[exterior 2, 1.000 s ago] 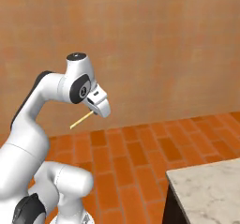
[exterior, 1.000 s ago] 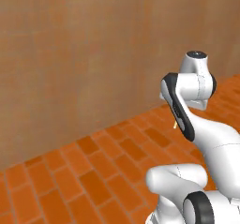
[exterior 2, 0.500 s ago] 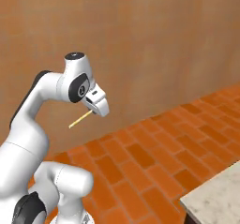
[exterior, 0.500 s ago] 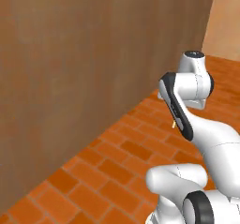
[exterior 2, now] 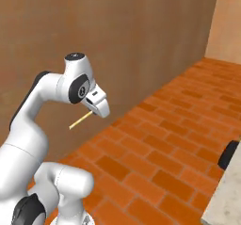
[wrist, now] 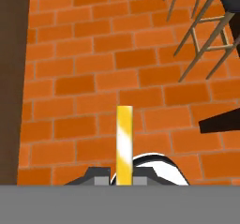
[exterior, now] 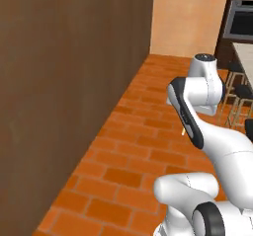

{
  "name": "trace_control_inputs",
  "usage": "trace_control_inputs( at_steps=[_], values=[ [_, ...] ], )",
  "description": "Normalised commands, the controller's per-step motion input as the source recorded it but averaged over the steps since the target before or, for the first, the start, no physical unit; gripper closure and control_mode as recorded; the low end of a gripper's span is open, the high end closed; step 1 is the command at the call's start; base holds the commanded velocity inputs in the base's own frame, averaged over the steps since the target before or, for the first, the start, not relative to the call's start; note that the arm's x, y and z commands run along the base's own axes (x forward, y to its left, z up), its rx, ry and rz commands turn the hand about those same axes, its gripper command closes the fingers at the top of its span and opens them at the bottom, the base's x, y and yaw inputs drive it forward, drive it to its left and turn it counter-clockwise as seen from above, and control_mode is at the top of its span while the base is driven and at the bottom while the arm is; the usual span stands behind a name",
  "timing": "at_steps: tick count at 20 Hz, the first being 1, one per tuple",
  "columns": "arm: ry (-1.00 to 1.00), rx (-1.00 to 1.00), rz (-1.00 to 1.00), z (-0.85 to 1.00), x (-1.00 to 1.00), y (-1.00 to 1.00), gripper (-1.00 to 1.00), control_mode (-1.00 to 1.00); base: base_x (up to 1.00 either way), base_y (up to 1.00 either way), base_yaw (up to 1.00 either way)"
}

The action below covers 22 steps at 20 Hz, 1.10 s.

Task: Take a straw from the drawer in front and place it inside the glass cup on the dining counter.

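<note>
My gripper (exterior 2: 92, 112) is shut on the straw (exterior 2: 80, 120), a thin pale yellow stick that pokes out to the lower left of the hand, high above the floor. In the hand view the straw (wrist: 124, 143) rises straight up between the fingertips of the gripper (wrist: 124, 179), with brick floor behind it. A corner of the pale dining counter (exterior 2: 228, 198) shows at the lower right, and its edge (exterior: 244, 55) runs along the far right of the left base view. The drawer and the glass cup are out of view.
A tall dark-brown panel wall (exterior: 64, 82) stands close on the left, also seen behind the arm (exterior 2: 141, 36). Orange brick floor (exterior: 143, 131) stretches ahead. Bar stools (exterior: 236, 94) stand by the counter, their legs (wrist: 201, 35) visible from the hand. A built-in oven (exterior: 239, 18) is far back.
The whole picture has swung: the base has turned, so the wall slid left and the stools, oven and far wall came into view. The arm keeps its pose, the straw still gripped.
</note>
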Motion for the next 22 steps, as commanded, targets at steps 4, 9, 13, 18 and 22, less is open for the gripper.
trace_control_inputs(
  at_steps=[4, 9, 13, 18, 22],
  values=[
    [0.00, 0.00, 0.00, 0.00, 0.00, 0.00, 1.00, 1.00, 0.99, 0.38, -0.52],
    [0.00, 0.00, 0.00, 0.00, 0.00, 0.00, 1.00, 1.00, 1.00, 0.37, -0.53],
    [0.00, 0.00, 0.00, 0.00, 0.00, 0.00, 1.00, 1.00, 0.98, 0.37, -0.54],
    [0.00, 0.00, 0.00, 0.00, 0.00, 0.00, 1.00, 1.00, 0.96, 0.34, -0.54],
    [0.00, 0.00, 0.00, 0.00, 0.00, 0.00, 1.00, 1.00, 0.95, 0.32, -0.54]
  ],
)
